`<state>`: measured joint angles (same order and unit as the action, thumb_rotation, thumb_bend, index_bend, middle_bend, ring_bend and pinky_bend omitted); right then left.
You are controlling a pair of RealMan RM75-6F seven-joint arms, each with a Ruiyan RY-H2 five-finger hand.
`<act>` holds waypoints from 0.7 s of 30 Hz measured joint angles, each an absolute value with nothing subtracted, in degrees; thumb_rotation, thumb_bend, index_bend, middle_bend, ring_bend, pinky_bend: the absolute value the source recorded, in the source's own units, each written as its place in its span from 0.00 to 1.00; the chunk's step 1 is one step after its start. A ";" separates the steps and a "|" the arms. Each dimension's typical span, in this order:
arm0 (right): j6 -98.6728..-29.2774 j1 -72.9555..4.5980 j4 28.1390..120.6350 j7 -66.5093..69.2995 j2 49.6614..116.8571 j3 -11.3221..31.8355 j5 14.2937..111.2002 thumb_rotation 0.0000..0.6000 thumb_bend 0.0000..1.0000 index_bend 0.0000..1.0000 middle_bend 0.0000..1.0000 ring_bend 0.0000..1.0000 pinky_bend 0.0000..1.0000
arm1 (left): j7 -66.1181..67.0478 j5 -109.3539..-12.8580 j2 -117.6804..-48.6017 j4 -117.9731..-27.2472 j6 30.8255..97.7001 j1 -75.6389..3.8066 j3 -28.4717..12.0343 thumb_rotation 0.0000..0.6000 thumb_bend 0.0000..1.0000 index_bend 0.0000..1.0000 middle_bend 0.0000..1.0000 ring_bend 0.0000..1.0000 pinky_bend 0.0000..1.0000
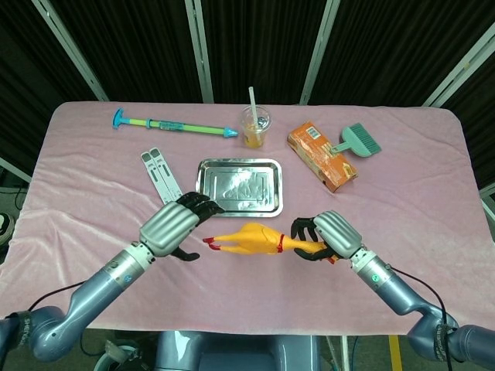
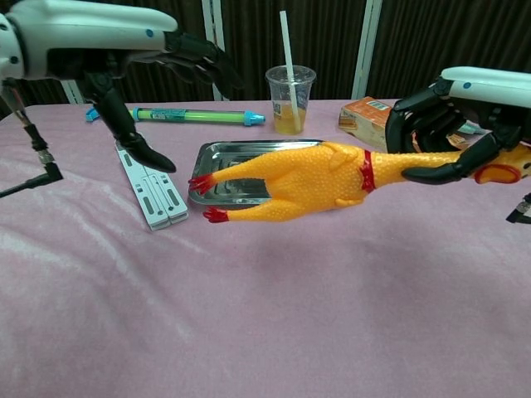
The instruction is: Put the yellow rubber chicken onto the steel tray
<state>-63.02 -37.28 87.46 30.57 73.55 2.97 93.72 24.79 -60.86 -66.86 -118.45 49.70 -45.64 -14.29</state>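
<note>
The yellow rubber chicken [image 1: 251, 239] [image 2: 290, 178] hangs in the air in front of the steel tray [image 1: 238, 187] [image 2: 274, 156], red feet pointing left. My right hand [image 1: 326, 236] [image 2: 448, 124] grips it by the neck and head end. My left hand [image 1: 176, 226] [image 2: 124, 41] hovers just left of the chicken's feet, fingers spread, holding nothing. The tray lies bare on the pink cloth, behind the chicken.
A grey folding stand [image 1: 167, 185] lies left of the tray. Behind it stand a cup with a straw [image 1: 254, 126] and a long green-blue water squirter [image 1: 174, 125]. An orange carton [image 1: 321, 155] and a teal brush [image 1: 358, 139] sit at the back right.
</note>
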 measured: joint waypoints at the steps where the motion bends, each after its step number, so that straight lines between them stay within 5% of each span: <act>1: -62.92 -37.33 87.53 30.80 73.43 3.04 93.55 1.00 0.52 0.88 0.72 0.71 0.79 | 26.28 -59.04 -67.88 -118.42 49.97 -46.52 -14.24 1.00 0.00 0.16 0.17 0.11 0.12; 10: -63.51 -37.56 87.59 34.66 72.74 3.44 93.32 1.00 0.52 0.88 0.72 0.71 0.79 | 36.60 -47.86 -78.37 -114.74 57.14 -52.69 -12.74 1.00 0.00 0.12 0.16 0.11 0.12; 21: -64.03 -38.04 88.26 35.50 72.09 3.11 94.24 1.00 0.52 0.89 0.72 0.72 0.80 | 32.11 -43.36 -85.60 -108.70 56.89 -56.69 -15.41 1.00 0.00 0.12 0.16 0.11 0.14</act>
